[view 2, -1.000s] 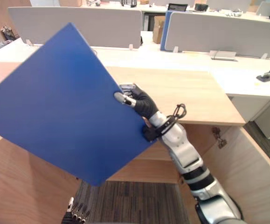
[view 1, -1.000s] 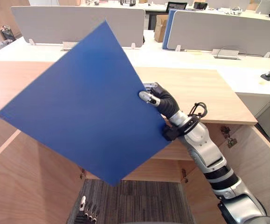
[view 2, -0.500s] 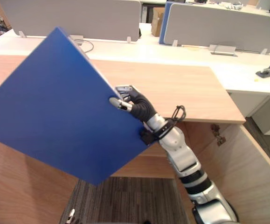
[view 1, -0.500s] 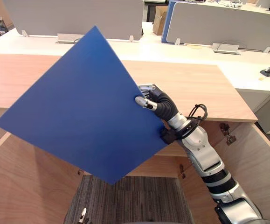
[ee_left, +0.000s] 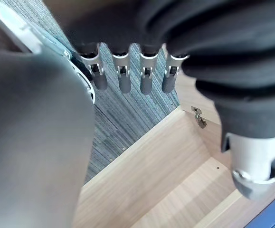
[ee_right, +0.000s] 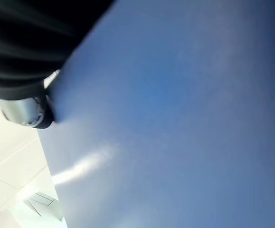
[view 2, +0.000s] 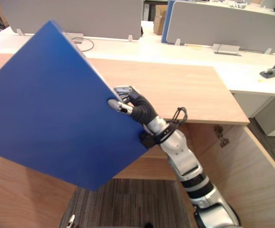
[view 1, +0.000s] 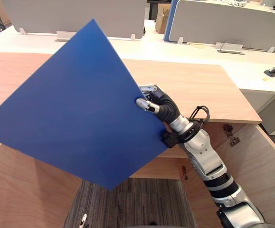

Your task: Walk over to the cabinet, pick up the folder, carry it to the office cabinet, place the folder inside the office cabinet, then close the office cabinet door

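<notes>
The blue folder (view 1: 80, 109) is held in the air, tilted on one corner, in front of the near edge of the wooden counter (view 1: 199, 92). It is clamped at its upper right edge by the right hand (view 1: 157, 103), whose fingers are curled over the edge. The left hand (ee_left: 146, 78) is seen hanging above the grey carpet (ee_left: 123, 118), fingers relaxed and holding nothing.

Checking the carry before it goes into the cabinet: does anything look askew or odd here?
The blue folder is askew: it hangs corner-down like a diamond, pinched at one side edge by the right hand, in front of the wooden cabinet, whose doors stand open. No damage shows. The left hand hangs open over the carpet.
</notes>
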{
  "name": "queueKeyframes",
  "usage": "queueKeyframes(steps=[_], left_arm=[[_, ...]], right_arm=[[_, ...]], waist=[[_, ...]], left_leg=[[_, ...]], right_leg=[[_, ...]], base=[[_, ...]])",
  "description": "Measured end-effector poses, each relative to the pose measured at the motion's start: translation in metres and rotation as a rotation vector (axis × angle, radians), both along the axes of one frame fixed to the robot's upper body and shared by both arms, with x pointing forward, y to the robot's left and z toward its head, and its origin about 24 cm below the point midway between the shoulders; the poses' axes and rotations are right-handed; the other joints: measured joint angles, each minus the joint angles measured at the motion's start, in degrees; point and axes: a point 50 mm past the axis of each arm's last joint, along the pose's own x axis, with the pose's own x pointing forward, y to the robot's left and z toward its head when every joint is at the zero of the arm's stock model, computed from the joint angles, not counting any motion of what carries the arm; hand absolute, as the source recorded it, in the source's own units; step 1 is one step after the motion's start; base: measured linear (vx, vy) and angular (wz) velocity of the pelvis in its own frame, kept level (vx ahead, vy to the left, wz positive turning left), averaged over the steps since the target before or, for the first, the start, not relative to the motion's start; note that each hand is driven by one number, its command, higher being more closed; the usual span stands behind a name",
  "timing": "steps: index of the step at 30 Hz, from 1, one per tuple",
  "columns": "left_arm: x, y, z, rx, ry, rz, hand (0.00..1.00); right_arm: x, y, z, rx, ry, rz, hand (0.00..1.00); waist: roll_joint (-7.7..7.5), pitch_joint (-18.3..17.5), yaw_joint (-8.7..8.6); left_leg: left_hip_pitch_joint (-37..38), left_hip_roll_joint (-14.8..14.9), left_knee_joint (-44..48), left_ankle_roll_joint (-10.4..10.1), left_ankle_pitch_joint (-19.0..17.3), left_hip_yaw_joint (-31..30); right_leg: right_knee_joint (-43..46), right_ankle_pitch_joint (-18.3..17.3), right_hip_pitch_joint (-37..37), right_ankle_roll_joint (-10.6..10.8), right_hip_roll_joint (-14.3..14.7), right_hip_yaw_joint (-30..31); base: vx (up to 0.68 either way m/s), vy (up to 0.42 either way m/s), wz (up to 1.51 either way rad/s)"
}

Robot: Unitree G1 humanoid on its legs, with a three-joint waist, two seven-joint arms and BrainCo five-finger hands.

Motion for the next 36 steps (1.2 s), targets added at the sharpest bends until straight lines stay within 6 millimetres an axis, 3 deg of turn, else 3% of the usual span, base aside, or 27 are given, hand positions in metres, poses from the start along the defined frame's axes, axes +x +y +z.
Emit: queueKeyframes(steps=[16, 26, 30, 32, 34, 35, 36], left_arm=[[0.003, 0.001, 0.001, 0.006, -0.012, -0.016, 0.0], [0.001, 0.003, 0.002, 0.015, -0.011, -0.003, 0.0], [0.001, 0.005, 0.002, 0.019, -0.015, 0.01, 0.0], [-0.001, 0.003, 0.001, 0.014, -0.006, 0.019, 0.0], [-0.004, -0.003, -0.004, -0.007, 0.022, 0.033, 0.0], [-0.004, -0.003, -0.004, -0.008, 0.023, 0.034, 0.0], [-0.009, -0.003, -0.006, -0.011, 0.045, 0.055, 0.0]], right_arm=[[-0.005, 0.005, -0.014, 0.007, 0.069, 0.039, 1.0], [-0.018, 0.03, -0.031, -0.067, 0.116, 0.178, 1.0], [-0.02, 0.033, -0.033, -0.083, 0.119, 0.191, 1.0], [-0.02, 0.034, -0.033, -0.097, 0.108, 0.186, 1.0], [-0.019, 0.037, -0.032, -0.145, 0.077, 0.191, 1.0], [-0.019, 0.037, -0.032, -0.149, 0.076, 0.192, 1.0], [-0.018, 0.038, -0.033, -0.165, 0.076, 0.191, 1.0]], waist=[[0.04, 1.0, 0.03], [-0.13, 1.8, 0.77], [0.13, 5.0, 1.41], [1.06, 6.5, 1.78], [2.94, 9.6, 2.26], [3.02, 9.8, 2.28], [3.22, 11.4, 2.4]], left_leg=[[-0.1, 0.0, 0.0, 0.0, 0.0, 0.0], [-1.8, 0.0, 0.8, 0.1, -0.3, 1.1], [-6.0, 0.7, 8.9, 0.6, -4.0, -0.4], [-9.2, 1.3, 13.7, 1.0, -6.0, -1.8], [-12.8, 1.9, 19.2, 1.4, -8.3, -2.4], [-13.2, 1.8, 19.8, 1.4, -8.5, -2.4], [-15.0, 1.5, 23.0, 1.8, -9.9, -2.8]], right_leg=[[0.0, 0.0, -0.2, 0.0, 0.0, 0.1], [0.0, 0.5, -2.0, 0.0, 0.0, 1.2], [0.2, 0.7, -2.1, 0.1, -0.4, 0.5], [2.0, 0.2, -3.4, 0.3, -0.7, -0.2], [10.3, -3.2, -8.2, 0.7, -1.4, -0.2], [11.2, -3.7, -8.8, 0.8, -1.6, -0.2], [18.1, -6.7, -12.2, 1.2, -3.1, 0.0]], base=[[0.0, 0.0, 0.0], [-0.01, 0.003, -0.05], [-0.04, 0.009, 0.09], [-0.09, 0.065, 0.19], [-0.1, 0.086, 0.05], [-0.11, 0.105, 0.09], [-0.14, 0.135, 0.11]])
